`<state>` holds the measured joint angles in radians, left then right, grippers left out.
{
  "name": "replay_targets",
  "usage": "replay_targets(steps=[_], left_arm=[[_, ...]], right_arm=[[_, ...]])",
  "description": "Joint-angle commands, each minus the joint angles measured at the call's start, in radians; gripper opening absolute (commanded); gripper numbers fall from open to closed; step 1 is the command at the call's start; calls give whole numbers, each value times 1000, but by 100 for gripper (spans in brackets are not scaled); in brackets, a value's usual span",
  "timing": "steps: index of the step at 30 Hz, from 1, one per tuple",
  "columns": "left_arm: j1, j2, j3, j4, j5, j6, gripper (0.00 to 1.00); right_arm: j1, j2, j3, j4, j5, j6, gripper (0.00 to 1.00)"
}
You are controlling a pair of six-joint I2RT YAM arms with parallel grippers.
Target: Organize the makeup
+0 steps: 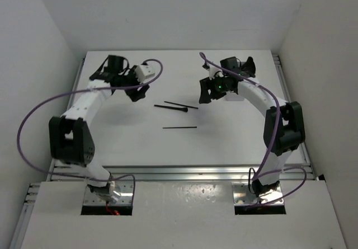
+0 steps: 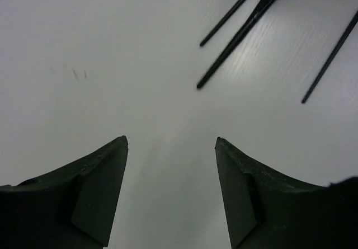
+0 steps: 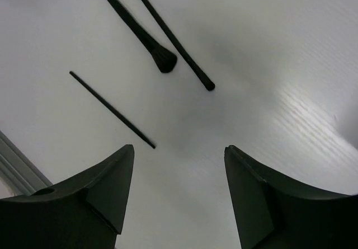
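A black brush point(image 1: 172, 109) and a thin black pencil point(image 1: 182, 104) lie close together at the table's middle. A second thin pencil point(image 1: 179, 127) lies just in front of them. My left gripper point(image 1: 137, 94) hovers open and empty to their left. My right gripper point(image 1: 205, 94) hovers open and empty to their right. The left wrist view shows the brush point(image 2: 244, 32), the near pencil point(image 2: 231, 14) and the other pencil point(image 2: 331, 56) ahead of the open left gripper point(image 2: 172, 142). The right wrist view shows the brush point(image 3: 136, 29), a pencil point(image 3: 171, 36) and the thinner pencil point(image 3: 112, 110) ahead of the open right gripper point(image 3: 179, 148). Sponges, tubes and lipstick are out of view.
The white table point(image 1: 179, 148) is walled in white at the back and sides. A metal rail point(image 1: 184, 173) runs along its near edge. Purple cables point(image 1: 33, 114) loop off both arms. A white box shows partly hidden behind the right arm.
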<state>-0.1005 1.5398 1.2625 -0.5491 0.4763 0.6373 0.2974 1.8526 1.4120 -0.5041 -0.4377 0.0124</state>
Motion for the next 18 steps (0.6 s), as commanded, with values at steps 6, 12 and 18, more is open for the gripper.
replay_targets(steps=[6, 12, 18], left_arm=[[-255, 468, 520, -502, 116, 513, 70], [-291, 609, 586, -474, 151, 541, 78], [-309, 620, 545, -344, 130, 502, 74]], right_arm=[[-59, -185, -227, 35, 31, 20, 67], [-93, -245, -355, 49, 22, 24, 67], [-106, -236, -369, 59, -7, 41, 67]])
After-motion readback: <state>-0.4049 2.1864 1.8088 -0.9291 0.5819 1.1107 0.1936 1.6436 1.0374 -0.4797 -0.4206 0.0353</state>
